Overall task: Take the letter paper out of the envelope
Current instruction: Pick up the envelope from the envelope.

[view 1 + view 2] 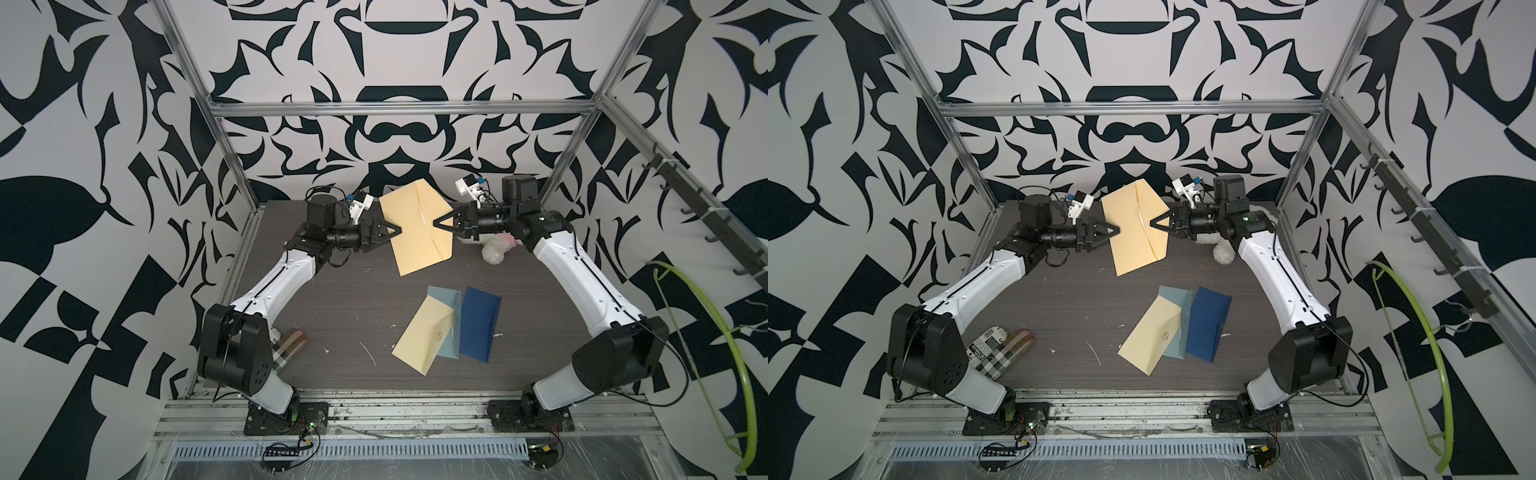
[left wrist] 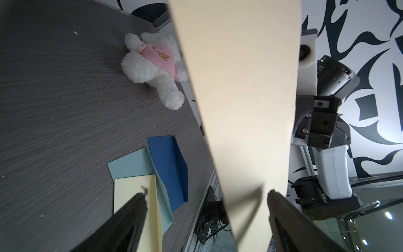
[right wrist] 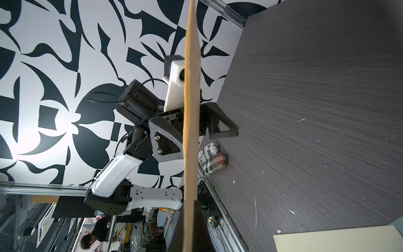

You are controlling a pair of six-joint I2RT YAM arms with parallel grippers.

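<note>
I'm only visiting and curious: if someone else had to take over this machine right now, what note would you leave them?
Right hand: shut on the yellow envelope, holding it in the air above the table.
Left hand: open, with a finger on each side of the envelope's opposite edge, not gripping.
Also on the table, nearer the front: a pale yellow envelope, a light blue envelope and a dark blue envelope, lying together.
Done: the envelope is lifted.
Left: no letter paper shows yet, so it has yet to be pulled out.
</note>
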